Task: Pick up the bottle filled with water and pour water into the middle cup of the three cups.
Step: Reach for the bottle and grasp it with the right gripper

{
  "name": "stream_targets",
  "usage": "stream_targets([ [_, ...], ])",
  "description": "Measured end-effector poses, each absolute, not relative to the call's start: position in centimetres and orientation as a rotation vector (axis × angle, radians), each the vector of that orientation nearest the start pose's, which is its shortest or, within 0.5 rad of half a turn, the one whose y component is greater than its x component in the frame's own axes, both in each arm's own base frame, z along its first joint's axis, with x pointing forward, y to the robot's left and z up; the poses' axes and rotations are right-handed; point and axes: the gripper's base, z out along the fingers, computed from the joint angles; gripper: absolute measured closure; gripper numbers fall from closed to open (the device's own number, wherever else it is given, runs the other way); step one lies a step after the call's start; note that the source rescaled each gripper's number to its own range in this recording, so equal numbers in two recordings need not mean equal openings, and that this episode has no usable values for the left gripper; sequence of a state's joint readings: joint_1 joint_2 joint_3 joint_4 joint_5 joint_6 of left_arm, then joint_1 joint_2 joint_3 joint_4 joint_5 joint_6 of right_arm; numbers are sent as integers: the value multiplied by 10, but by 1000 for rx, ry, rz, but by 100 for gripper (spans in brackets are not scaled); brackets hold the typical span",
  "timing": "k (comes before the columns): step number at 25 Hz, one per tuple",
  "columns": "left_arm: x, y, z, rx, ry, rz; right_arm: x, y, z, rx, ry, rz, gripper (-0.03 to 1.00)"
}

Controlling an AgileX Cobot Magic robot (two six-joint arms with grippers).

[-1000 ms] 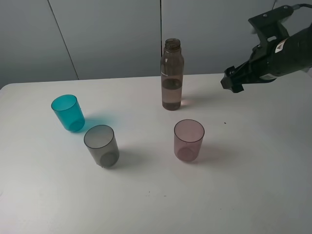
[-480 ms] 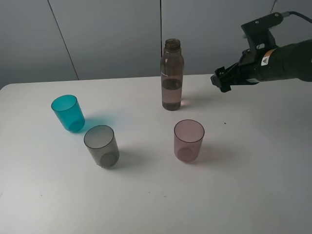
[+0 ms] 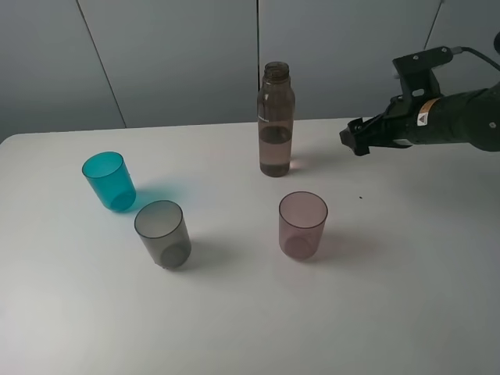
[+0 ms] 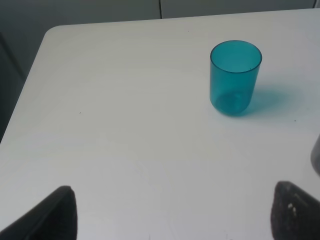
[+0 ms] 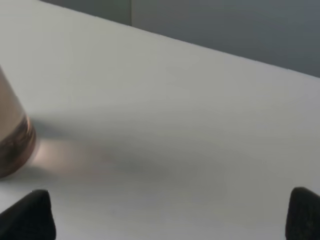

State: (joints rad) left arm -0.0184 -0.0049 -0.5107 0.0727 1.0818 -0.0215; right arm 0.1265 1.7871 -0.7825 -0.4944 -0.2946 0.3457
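Observation:
The smoky-brown bottle [image 3: 276, 121] stands upright and uncapped at the back middle of the white table [image 3: 406, 258], partly filled. Its base shows at the edge of the right wrist view [image 5: 11, 136]. The three cups stand in front: teal-blue [image 3: 108, 180] on the left, the smoky-grey middle cup [image 3: 162, 233], and pink-mauve [image 3: 302, 225] on the right. My right gripper [image 3: 355, 139] hovers to the right of the bottle, apart from it, open and empty [image 5: 165, 220]. My left gripper [image 4: 175, 220] is open and empty, with the teal cup [image 4: 235, 77] ahead of it.
A grey panelled wall [image 3: 172, 55] runs behind the table. The table's left edge and corner show in the left wrist view [image 4: 30, 70]. A sliver of the grey cup [image 4: 316, 155] sits at that view's side.
My right gripper has moved left toward the bottle and come level, pointing at it. The bottle and cups have not moved.

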Motion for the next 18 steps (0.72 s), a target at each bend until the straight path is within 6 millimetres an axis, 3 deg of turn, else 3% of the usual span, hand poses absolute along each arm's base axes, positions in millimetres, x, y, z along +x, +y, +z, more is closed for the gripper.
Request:
stream_targets([
  [3,-8,6,279,-8,2048,62,339,54,148,-353,2137,243,-3],
  [9,-8,6,279,-8,2048,62,342,70,133,-488,1996,481,-3],
  [13,-8,6,279,-8,2048,62,343,71,114,-527,2042,492,-3],
  [18,-8,6,279,-8,2048,62,350,78,109,-647,1993,538,-3],
])
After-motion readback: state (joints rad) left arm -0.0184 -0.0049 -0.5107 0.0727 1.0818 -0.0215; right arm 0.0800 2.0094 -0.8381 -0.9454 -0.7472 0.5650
